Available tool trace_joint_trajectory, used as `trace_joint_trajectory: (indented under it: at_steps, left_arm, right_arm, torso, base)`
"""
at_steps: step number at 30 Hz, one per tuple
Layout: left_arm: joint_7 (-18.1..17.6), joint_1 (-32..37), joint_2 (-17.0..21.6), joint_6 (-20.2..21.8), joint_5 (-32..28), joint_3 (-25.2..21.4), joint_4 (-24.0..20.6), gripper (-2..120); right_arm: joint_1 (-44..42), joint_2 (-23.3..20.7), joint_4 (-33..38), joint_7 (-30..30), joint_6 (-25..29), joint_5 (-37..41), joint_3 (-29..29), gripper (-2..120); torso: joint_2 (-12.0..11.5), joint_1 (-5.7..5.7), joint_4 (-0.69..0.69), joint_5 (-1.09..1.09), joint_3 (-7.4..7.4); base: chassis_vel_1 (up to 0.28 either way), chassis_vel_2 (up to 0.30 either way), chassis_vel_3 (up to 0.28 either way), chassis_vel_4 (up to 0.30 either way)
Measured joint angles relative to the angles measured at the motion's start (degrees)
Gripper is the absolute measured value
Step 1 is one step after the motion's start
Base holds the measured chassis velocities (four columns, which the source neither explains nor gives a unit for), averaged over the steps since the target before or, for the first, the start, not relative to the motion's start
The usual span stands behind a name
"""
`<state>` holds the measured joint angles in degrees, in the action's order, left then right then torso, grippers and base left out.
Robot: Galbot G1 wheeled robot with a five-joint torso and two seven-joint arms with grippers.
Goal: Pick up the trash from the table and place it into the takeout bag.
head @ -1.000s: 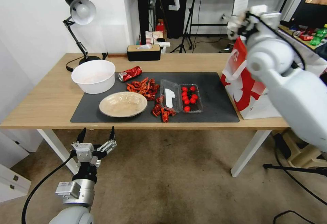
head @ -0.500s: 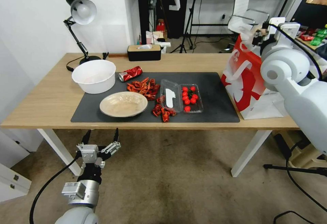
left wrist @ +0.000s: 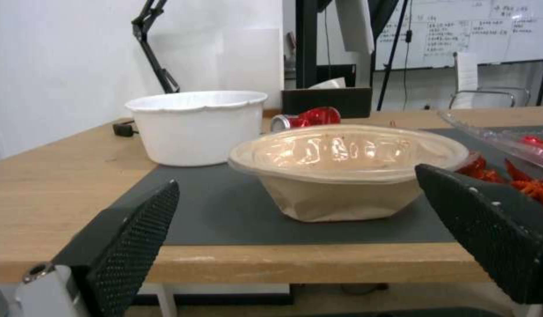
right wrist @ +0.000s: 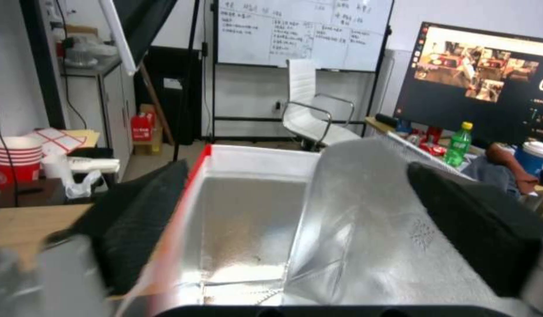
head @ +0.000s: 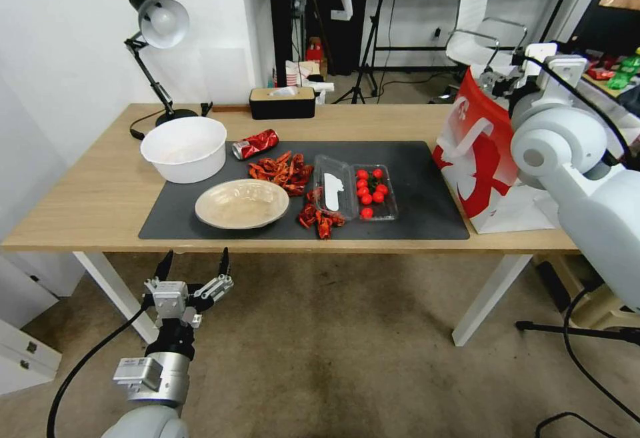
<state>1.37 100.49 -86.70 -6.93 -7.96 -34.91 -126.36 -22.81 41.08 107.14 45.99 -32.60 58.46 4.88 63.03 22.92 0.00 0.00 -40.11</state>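
Head view: the left gripper hangs in front of the counter, below its near edge, jaws spread wide with nothing in them. In the left wrist view it lines up with the beige bowl, which sits on the dark mat. The crushed red can lies just behind, near a white tub. The right gripper hovers over the open takeout bag at the counter's right end, jaws wide apart and empty, looking down on its silvery lining.
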Motion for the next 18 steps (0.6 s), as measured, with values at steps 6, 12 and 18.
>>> trace_joint_trajectory:
  at_steps: [6, 12, 18]
  left_arm:
    - [0.0, 0.2, -0.1, 0.0, 0.0, -0.1, -0.5, 100]
    - [0.0, 0.8, -0.4, 0.0, 0.1, -0.2, -1.1, 100]
    - [0.1, 1.3, -0.5, -0.2, 0.1, -0.4, -1.4, 100]
  right_arm:
    - [-4.6, -1.5, 4.2, -5.7, 7.0, -0.1, 3.5, 100]
    - [-16.4, -2.1, 11.7, -17.9, 18.7, -0.7, 9.6, 100]
    - [-26.2, -1.1, 15.1, -24.8, 26.8, -3.4, 12.6, 100]
  torso:
    - [0.0, 0.0, -0.01, 0.0, 0.0]
    - [0.0, 0.0, -0.01, 0.0, 0.0]
    - [0.0, 0.0, 0.0, 0.01, 0.01]
  base:
    - [0.0, 0.0, 0.0, 0.0]
    - [0.0, 0.0, 0.0, 0.0]
    - [0.0, 0.0, 0.0, 0.0]
